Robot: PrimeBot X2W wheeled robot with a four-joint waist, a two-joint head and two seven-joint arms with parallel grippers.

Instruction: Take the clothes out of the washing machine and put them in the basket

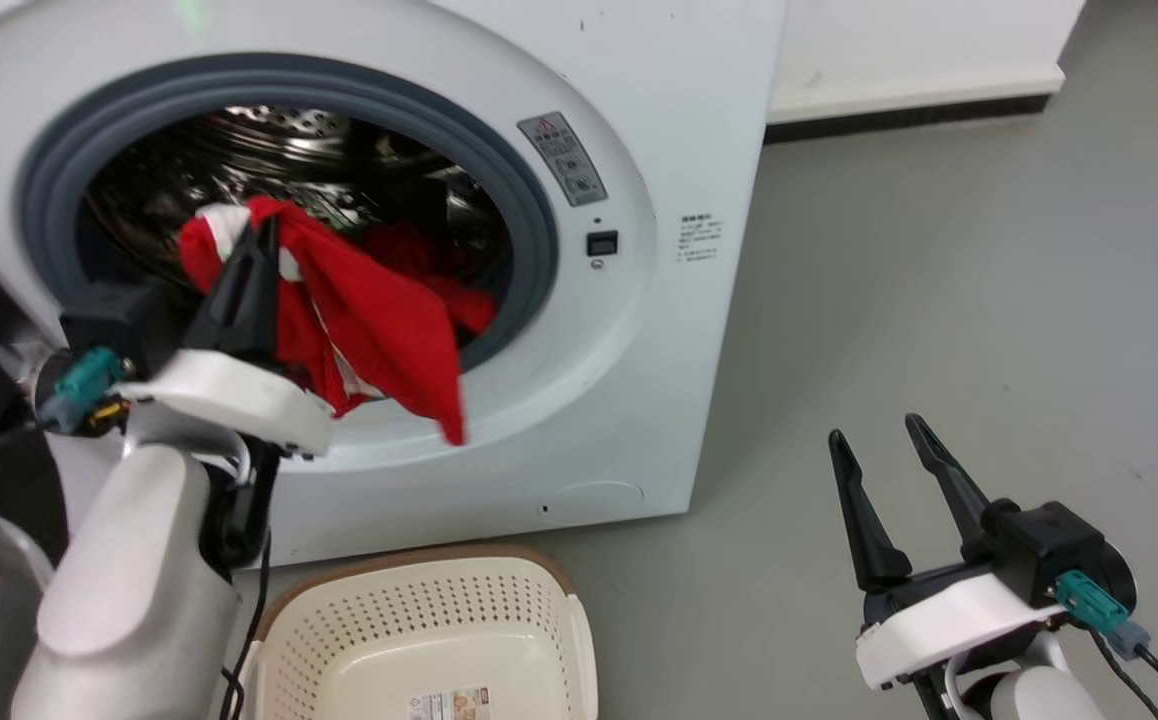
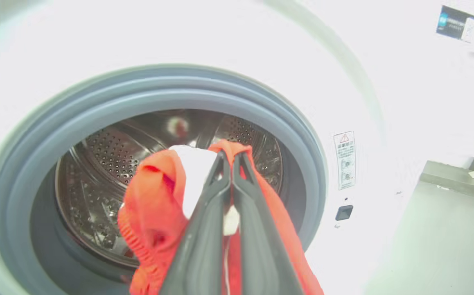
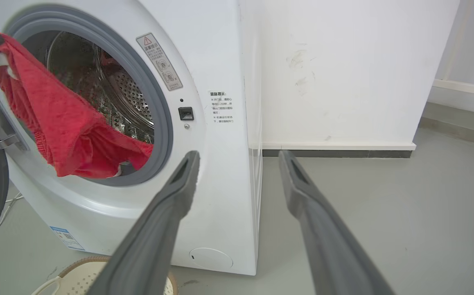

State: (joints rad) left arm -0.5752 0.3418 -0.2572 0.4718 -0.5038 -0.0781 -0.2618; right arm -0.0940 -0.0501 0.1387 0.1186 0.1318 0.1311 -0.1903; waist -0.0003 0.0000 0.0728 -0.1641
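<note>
At the left, the left gripper (image 1: 264,235) is clamped on a red garment (image 1: 379,320) hanging half out of the washing machine (image 1: 639,330). More red clothes (image 1: 409,250) lie farther inside. The near basket (image 1: 559,590) shows no garment yet. At the right, the right gripper (image 1: 874,428) is spread wide and holds nothing.

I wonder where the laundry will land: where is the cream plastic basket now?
In the head view, the cream, hole-dotted plastic basket sits on the grey floor at bottom centre-left, in front of the white front-loading washing machine, below its open drum.
</note>
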